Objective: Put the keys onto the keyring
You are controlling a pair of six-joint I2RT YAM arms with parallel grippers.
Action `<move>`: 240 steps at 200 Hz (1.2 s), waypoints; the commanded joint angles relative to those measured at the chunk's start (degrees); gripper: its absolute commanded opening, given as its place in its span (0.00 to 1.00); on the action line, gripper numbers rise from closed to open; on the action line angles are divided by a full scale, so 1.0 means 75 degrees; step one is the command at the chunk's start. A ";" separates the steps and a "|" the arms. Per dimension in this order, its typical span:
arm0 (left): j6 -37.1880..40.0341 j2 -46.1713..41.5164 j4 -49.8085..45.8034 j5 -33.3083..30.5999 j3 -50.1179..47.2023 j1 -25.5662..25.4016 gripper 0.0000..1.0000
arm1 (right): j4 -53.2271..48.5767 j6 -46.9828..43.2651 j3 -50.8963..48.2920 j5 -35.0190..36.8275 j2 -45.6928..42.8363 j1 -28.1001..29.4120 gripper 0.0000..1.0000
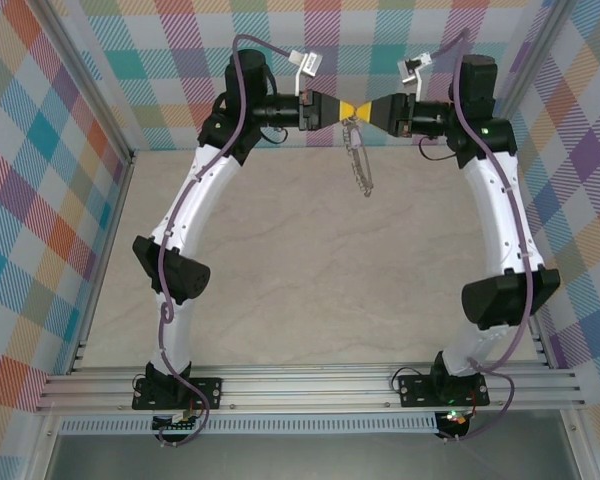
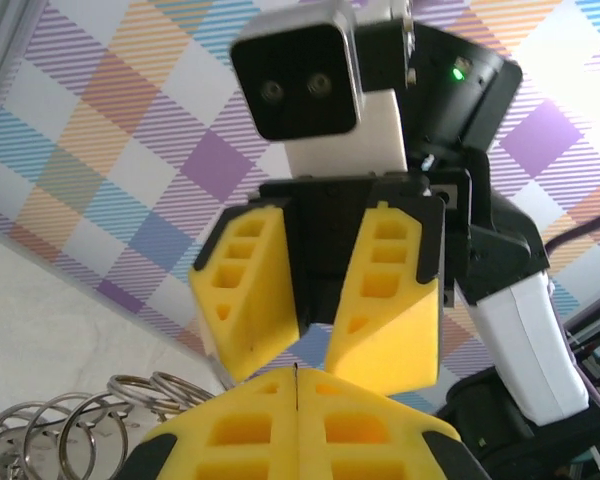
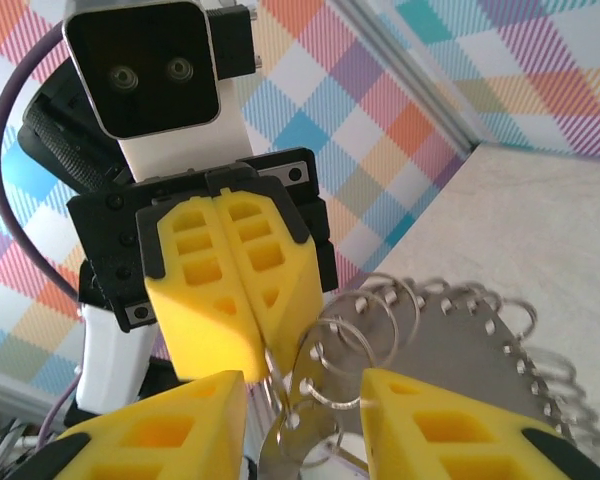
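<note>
The keyring (image 1: 359, 160) looks light and stiff, hanging from the left gripper (image 3: 250, 345) clamped on its top, the right gripper (image 3: 305, 388) gaping around it; best pinch 1 loop

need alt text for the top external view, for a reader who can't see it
The left claw and the right claw meet tip to tip above the far side of a pale table, and the keyring hangs from where they meet. Plaid walls stand around the table.
</note>
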 commanded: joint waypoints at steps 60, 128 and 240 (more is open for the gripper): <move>-0.1575 -0.0180 0.2417 -0.0413 0.0219 -0.0045 0.00 | 0.2633 0.0712 -0.3100 0.1886 -0.2163 -0.0172 0.55; -0.2843 0.0077 0.3756 -0.0436 0.0238 -0.0038 0.00 | 0.3110 0.0490 -0.3370 0.1754 -0.2290 0.0285 0.59; -0.3148 0.0136 0.4029 -0.0460 0.0235 -0.0091 0.00 | 0.3200 0.0444 -0.2504 0.1702 -0.1829 0.0647 0.61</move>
